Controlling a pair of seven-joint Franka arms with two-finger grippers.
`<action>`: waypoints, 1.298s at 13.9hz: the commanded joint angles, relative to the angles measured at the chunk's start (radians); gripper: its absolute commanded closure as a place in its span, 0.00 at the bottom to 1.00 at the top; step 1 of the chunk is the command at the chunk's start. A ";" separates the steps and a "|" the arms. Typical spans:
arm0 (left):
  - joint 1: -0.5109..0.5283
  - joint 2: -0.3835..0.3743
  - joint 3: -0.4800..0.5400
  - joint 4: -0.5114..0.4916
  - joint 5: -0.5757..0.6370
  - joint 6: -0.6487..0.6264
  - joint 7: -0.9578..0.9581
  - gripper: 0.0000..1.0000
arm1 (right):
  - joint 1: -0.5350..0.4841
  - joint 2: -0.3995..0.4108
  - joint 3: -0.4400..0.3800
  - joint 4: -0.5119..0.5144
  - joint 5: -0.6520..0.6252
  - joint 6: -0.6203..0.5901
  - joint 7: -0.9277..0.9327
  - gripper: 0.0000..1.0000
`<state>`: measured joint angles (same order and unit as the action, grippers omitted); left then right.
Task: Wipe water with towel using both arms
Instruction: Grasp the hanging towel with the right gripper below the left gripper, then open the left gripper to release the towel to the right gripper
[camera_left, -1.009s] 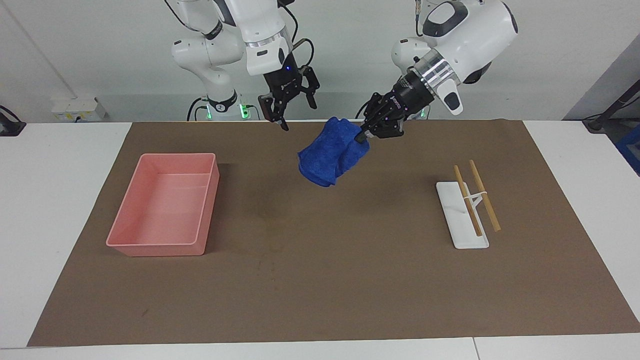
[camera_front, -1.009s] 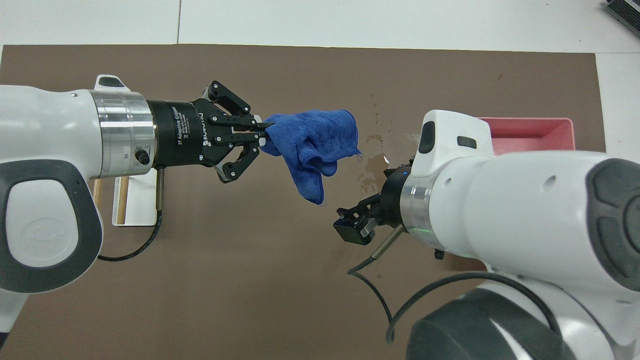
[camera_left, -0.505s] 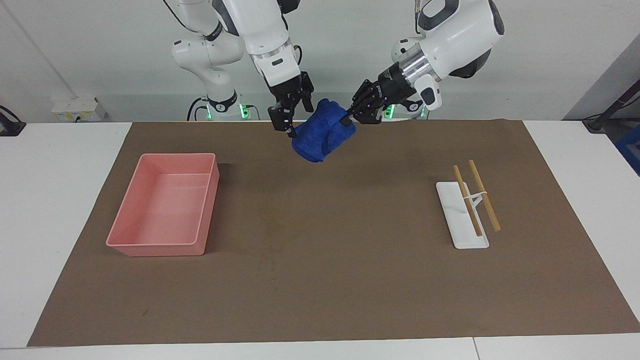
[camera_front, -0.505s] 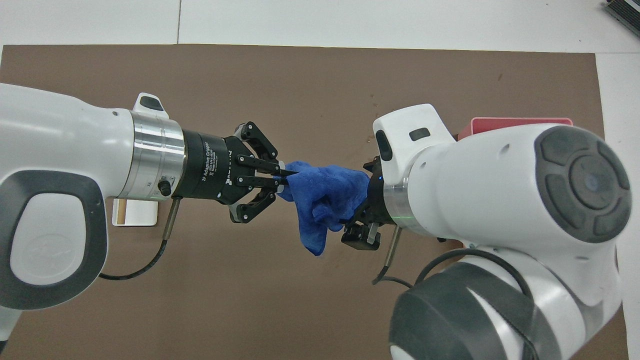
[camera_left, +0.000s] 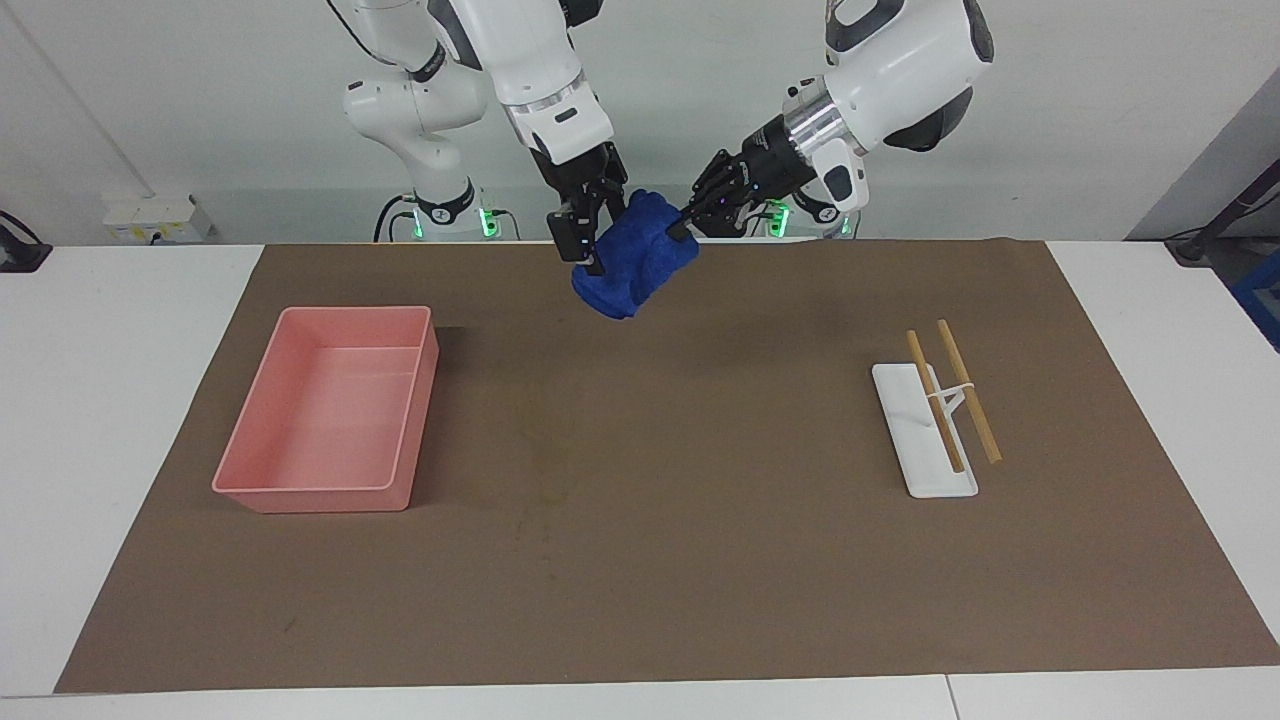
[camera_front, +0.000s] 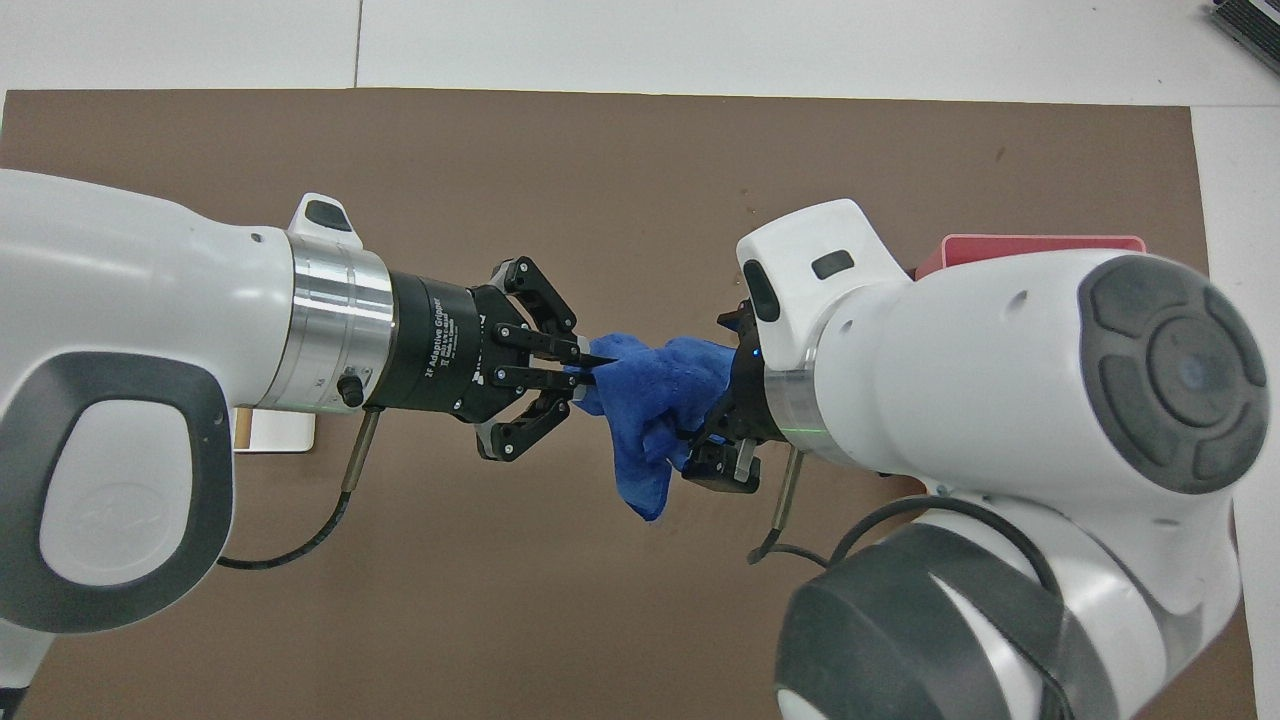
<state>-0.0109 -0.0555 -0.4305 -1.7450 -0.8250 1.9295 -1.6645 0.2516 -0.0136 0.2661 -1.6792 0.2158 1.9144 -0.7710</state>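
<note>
Deep-blue terry, bunched and drooping, the towel (camera_left: 630, 258) hangs in the air at the upper middle of the facing view, above the mat's edge closest to the robots, between the 2 arms. The left gripper (camera_left: 686, 224) has its fingers pinched tight on one corner of the cloth. The right gripper (camera_left: 590, 240) sits against the other side of the bundle; its fingers have not yet closed on the fabric.

The step in hand looks like a handover from the left gripper to the right before wiping. To do it well, the right gripper should bite a clear fold rather than a loose tuft, and the left gripper should then let go gently so the right one can take the cloth away.

The brown mat (camera_left: 700, 560) covers most of the white table (camera_left: 100, 400). A pink tray (camera_left: 330, 410) rests at the left middle of the facing view, a white stand with wooden sticks (camera_left: 935, 420) at the right middle, both well apart from the towel, so there is room to lower it mid-mat.
</note>
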 joint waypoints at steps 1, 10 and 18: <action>-0.006 -0.007 -0.007 -0.004 -0.040 0.080 0.003 1.00 | 0.001 0.001 0.002 0.004 0.081 -0.006 -0.073 0.00; -0.018 -0.015 -0.014 -0.008 -0.049 0.071 -0.001 1.00 | 0.046 -0.005 0.004 -0.070 0.132 0.189 -0.030 0.67; -0.006 -0.023 -0.007 -0.005 -0.036 0.077 -0.007 0.30 | 0.003 0.004 -0.002 -0.062 0.142 0.173 0.001 1.00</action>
<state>-0.0202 -0.0561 -0.4445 -1.7449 -0.8533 2.0062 -1.6655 0.2695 -0.0091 0.2606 -1.7337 0.3365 2.0834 -0.8018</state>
